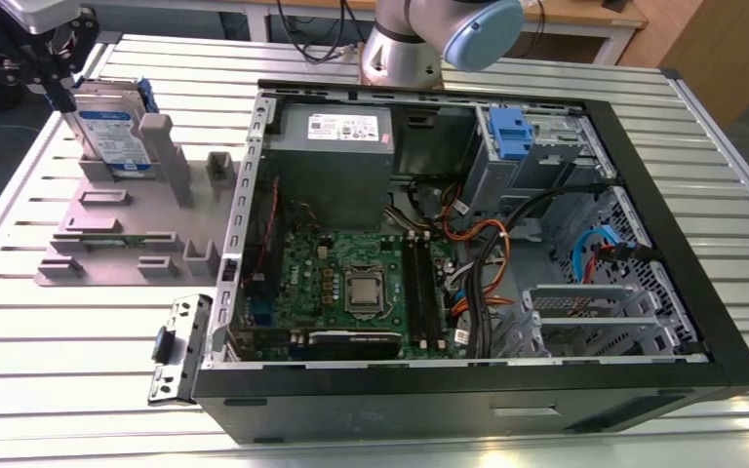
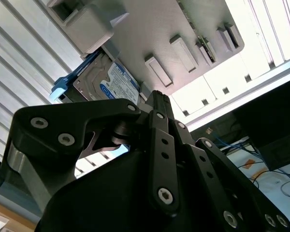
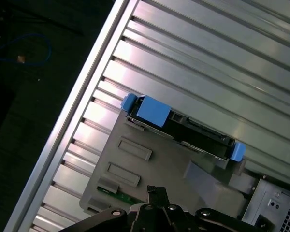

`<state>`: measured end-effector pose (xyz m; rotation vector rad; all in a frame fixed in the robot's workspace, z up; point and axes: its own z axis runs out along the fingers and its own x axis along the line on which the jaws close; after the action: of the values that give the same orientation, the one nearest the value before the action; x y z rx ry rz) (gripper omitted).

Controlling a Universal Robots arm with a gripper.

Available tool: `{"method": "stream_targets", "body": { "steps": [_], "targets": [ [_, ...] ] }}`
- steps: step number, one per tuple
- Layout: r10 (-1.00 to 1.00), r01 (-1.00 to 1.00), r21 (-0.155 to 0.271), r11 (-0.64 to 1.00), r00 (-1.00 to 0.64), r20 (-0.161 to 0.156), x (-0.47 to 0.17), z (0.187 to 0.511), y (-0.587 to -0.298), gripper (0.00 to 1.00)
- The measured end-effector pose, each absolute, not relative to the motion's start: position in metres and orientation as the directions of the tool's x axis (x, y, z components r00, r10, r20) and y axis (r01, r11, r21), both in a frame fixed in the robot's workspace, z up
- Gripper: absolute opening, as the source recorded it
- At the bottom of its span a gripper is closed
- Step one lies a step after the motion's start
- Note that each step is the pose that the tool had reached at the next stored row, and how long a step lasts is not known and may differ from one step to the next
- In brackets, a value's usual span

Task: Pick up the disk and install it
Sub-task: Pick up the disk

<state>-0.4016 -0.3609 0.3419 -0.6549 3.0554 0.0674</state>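
Disk (image 1: 110,135) stands on edge in holder (image 1: 114,226) near the surface's (image 1: 75,370) edge; end effector (image 1: 56,86) hovers just above, apart, gripper shut and empty.

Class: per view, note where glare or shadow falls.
Exterior view: glare streaks the ribbed aluminium table; the open black computer case is dimmer inside. Second wrist view: table slats wash out white behind the dark gripper. First wrist view: soft sheen on slats beside the blue-framed silver disk.
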Motion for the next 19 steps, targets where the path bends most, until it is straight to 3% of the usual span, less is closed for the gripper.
{"method": "stream_targets", "body": {
  "steps": [19],
  "targets": [
    [-0.432, -0.433, 0.039, 0.901, -0.902, -0.025, -0.4016, 0.3419, -0.3609, 0.10]
  ]
}}
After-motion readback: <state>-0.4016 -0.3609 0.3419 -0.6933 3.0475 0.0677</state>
